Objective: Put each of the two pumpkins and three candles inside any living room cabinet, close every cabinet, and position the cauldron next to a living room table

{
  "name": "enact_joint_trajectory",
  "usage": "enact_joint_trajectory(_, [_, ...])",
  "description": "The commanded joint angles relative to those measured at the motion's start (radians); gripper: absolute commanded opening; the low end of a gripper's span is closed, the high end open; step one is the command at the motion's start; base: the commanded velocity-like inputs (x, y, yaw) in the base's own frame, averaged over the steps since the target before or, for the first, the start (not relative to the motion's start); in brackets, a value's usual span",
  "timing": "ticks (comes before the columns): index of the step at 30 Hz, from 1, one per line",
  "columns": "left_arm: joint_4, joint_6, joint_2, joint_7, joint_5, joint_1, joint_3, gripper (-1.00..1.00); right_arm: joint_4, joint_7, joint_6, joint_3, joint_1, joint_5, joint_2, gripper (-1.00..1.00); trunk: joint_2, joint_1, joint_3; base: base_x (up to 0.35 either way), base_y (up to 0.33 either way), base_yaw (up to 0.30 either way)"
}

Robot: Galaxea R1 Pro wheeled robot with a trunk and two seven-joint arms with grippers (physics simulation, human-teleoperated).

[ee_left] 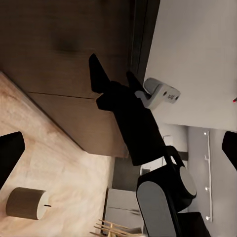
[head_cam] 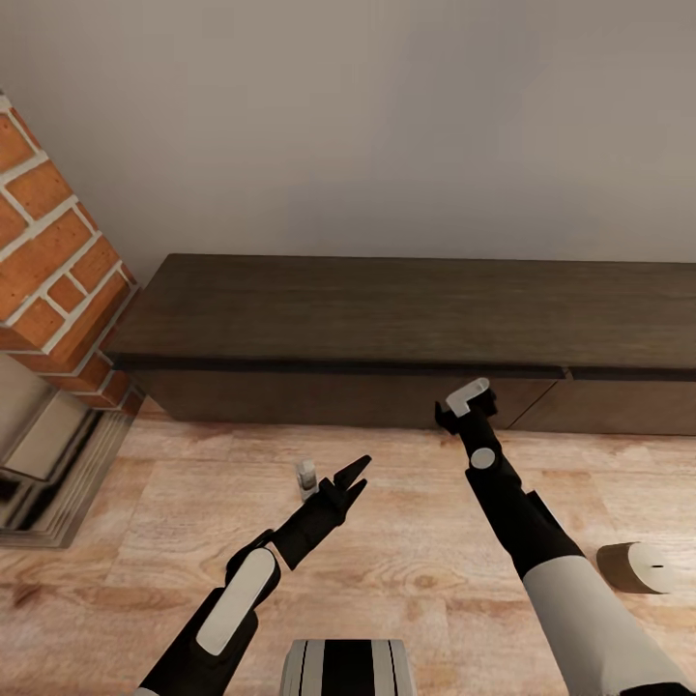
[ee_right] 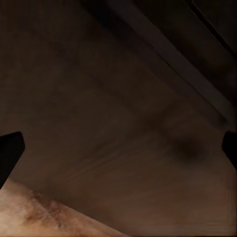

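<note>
Both grippers are seen in front of the cabinet [head_cam: 387, 319], a long low dark brown unit standing against the pale wall with all its drawer fronts shut. Just before the left drawer front, the right gripper [head_cam: 454, 411] is held with nothing between its fingers; in the right wrist view the two dark fingertips [ee_right: 10, 153] are spread wide at the edges of the frame, the wood front close ahead. Farther from the cabinet, over the wooden floor [head_cam: 193, 541], the left gripper [head_cam: 356, 476] is raised with its jaws apart and empty. One candle [head_cam: 636, 567] is standing upright on the floor, well apart from the cabinet and beside the right forearm. At the cabinet's left end, a brick fireplace [head_cam: 53, 261] is seen.
</note>
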Motion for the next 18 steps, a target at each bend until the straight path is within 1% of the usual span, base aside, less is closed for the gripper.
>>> enact_joint_trajectory(1, [0.001, 0.000, -0.002, 0.000, 0.000, 0.000, 0.000, 1.00, 0.001, 0.000, 0.000, 0.001, -0.001, 0.006, 0.000, 1.00, 0.000, 0.000, 0.000, 0.000, 0.000, 0.000])
enact_joint_trajectory(5, [0.002, 0.000, -0.006, 0.000, -0.001, 0.000, 0.000, 1.00, 0.000, -0.001, 0.001, 0.005, -0.002, 0.049, 0.000, 1.00, 0.000, 0.000, 0.000, 0.000, 0.000, 0.000])
enact_joint_trajectory(9, [0.002, 0.000, -0.006, 0.000, -0.001, 0.000, 0.000, 1.00, -0.001, -0.005, 0.003, 0.002, -0.002, 0.063, 0.001, 1.00, 0.000, 0.000, 0.000, 0.000, 0.000, 0.000])
enact_joint_trajectory(11, [0.002, 0.000, -0.006, 0.000, -0.001, 0.000, 0.000, 1.00, -0.001, -0.019, 0.004, 0.004, -0.002, 0.070, 0.001, 1.00, 0.000, 0.000, 0.000, 0.000, 0.000, 0.000])
enact_joint_trajectory(13, [0.002, 0.000, -0.008, 0.000, -0.001, 0.000, 0.000, 1.00, 0.003, -0.060, 0.005, 0.007, -0.002, 0.106, 0.001, 1.00, 0.000, 0.000, 0.000, 0.000, 0.000, 0.000])
enact_joint_trajectory(14, [0.002, 0.000, -0.009, 0.000, -0.001, 0.000, 0.000, 1.00, 0.011, -0.084, 0.006, 0.007, -0.003, 0.137, 0.001, 1.00, 0.000, 0.000, 0.000, 0.000, 0.000, 0.000])
enact_joint_trajectory(15, [0.002, 0.000, -0.010, 0.000, -0.001, 0.000, -0.001, 1.00, 0.013, -0.090, 0.006, 0.007, -0.003, 0.147, 0.001, 1.00, 0.000, 0.000, 0.000, 0.000, 0.000, 0.000])
enact_joint_trajectory(17, [0.002, 0.000, -0.011, 0.000, -0.001, 0.000, -0.001, 1.00, 0.025, -0.107, 0.007, 0.006, -0.003, 0.188, 0.000, 1.00, 0.000, 0.000, 0.000, 0.000, 0.000, 0.000])
enact_joint_trajectory(18, [0.002, 0.000, -0.011, 0.000, -0.001, 0.000, -0.001, 1.00, 0.028, -0.109, 0.007, 0.005, -0.003, 0.200, -0.001, 1.00, 0.000, 0.000, 0.000, 0.000, 0.000, 0.000])
